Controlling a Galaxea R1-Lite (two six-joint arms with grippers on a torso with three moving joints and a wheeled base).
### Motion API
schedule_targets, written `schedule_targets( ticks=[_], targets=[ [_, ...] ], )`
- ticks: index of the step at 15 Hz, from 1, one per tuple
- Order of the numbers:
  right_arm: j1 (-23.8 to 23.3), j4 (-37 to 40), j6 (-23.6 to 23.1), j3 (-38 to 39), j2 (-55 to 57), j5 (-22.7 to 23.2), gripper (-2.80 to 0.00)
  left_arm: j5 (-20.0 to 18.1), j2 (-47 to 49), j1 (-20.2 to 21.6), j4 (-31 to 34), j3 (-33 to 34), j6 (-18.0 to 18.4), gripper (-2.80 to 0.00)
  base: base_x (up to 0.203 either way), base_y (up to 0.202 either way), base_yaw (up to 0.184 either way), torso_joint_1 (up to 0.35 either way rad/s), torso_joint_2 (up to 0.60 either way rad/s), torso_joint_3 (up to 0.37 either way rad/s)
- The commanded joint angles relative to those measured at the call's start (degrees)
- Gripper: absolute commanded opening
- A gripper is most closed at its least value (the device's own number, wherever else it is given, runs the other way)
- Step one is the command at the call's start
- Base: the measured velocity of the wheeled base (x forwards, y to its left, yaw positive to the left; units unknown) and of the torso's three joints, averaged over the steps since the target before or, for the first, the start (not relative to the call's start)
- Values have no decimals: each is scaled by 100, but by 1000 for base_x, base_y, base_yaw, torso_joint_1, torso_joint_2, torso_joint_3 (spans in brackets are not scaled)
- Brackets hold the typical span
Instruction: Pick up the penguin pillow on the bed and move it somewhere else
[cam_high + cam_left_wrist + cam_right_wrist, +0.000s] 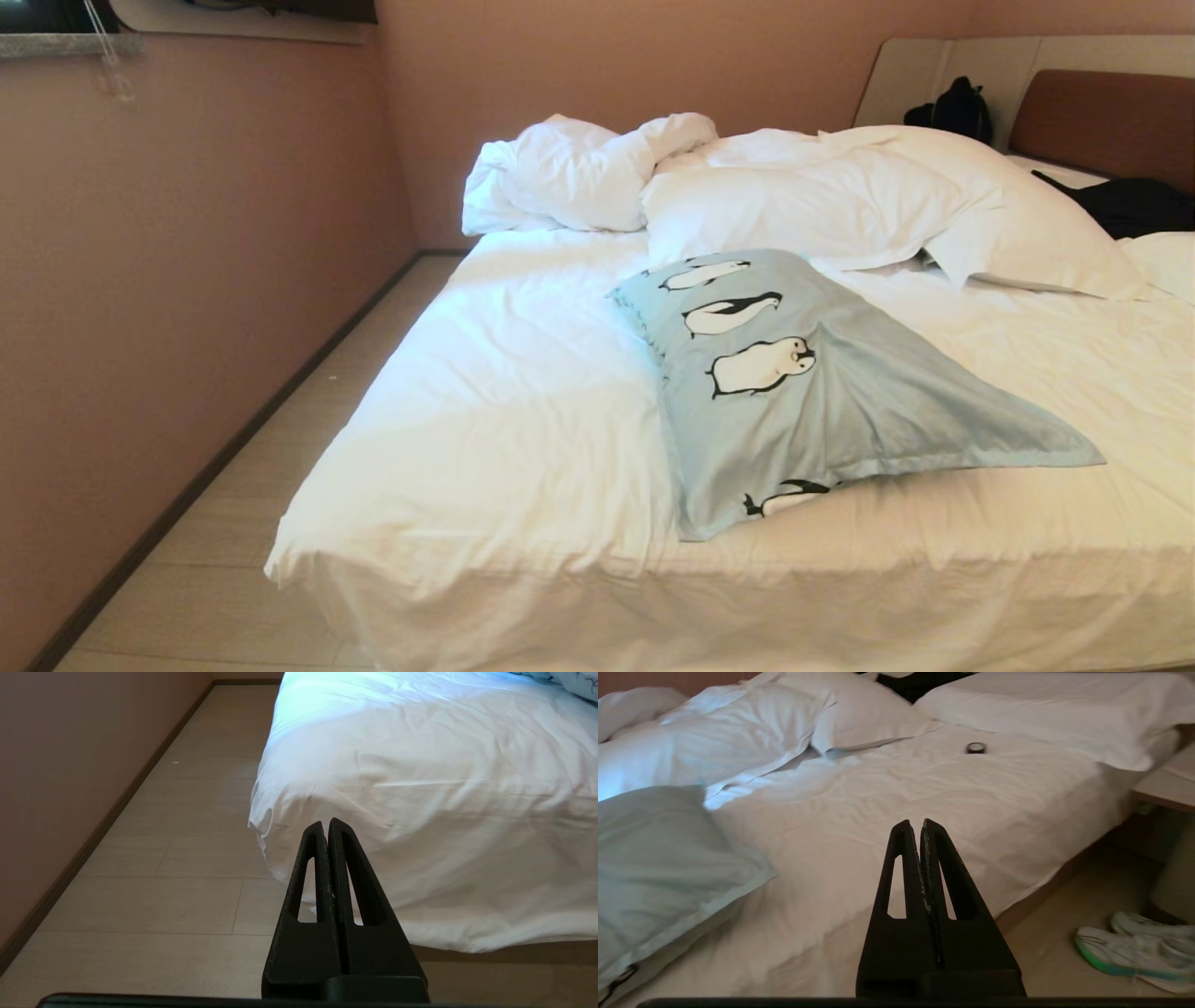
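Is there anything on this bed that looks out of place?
Yes. A small dark round object lies alone on the bed's sheet. The penguin pillow lies askew near the edge, close to the white pillows.

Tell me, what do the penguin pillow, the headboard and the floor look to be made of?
The penguin pillow looks like soft woven cloth, probably cotton, matte: it creases and sags, and its flat edge lies limp. The headboard seems padded and covered in smooth brown leather or imitation; which one I cannot tell. The floor looks like pale wood-look planks, perhaps laminate, with visible seams and a faint sheen.
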Motion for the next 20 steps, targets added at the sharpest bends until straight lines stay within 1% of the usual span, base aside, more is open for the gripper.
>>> schedule_targets(
  ticks=[1,4,8,9,10,12,14,15,16,18,20],
  targets=[
    [-290,-20,-76,79,-231,-284,-280,4,-2,0,-1,9,-4,-280,0,0,0,0,0,0],
    [-642,-3,-306,155,-463,-235,-280,4,-2,0,-1,9,-4,-280,0,0,0,0,0,0],
    [-694,-9,-643,400,-902,-82,-280,4,-2,0,-1,9,-10,-280,0,0,0,0,0,0],
    [-692,-6,-667,447,-1076,64,-280,4,-2,0,-1,9,-11,-280,0,0,0,0,0,0],
    [-691,1,-672,479,-1280,531,-280,4,-2,0,-1,9,-4,-280,0,0,0,0,0,0],
    [-691,112,-624,538,-1742,1857,-280,4,-2,0,-1,9,-12,-280,0,0,0,0,0,0],
    [-691,226,-215,584,-1811,2666,-280,4,-2,0,-1,9,-4,-280,0,0,0,0,0,0],
    [-691,241,-77,666,-1815,3180,-280,4,-2,0,-1,9,-4,-280,0,0,0,0,0,0],
    [-691,242,-31,846,-1817,3469,-280,4,-2,0,-1,9,-4,-280,0,0,0,0,0,0],
    [-691,208,-28,1234,-1818,3905,-280,4,-2,0,-1,9,-4,-280,0,0,0,0,0,0],
    [-691,197,-37,1552,-1818,4056,-280,4,-2,0,-1,9,-7,-280,0,0,0,0,0,0]
  ],
)
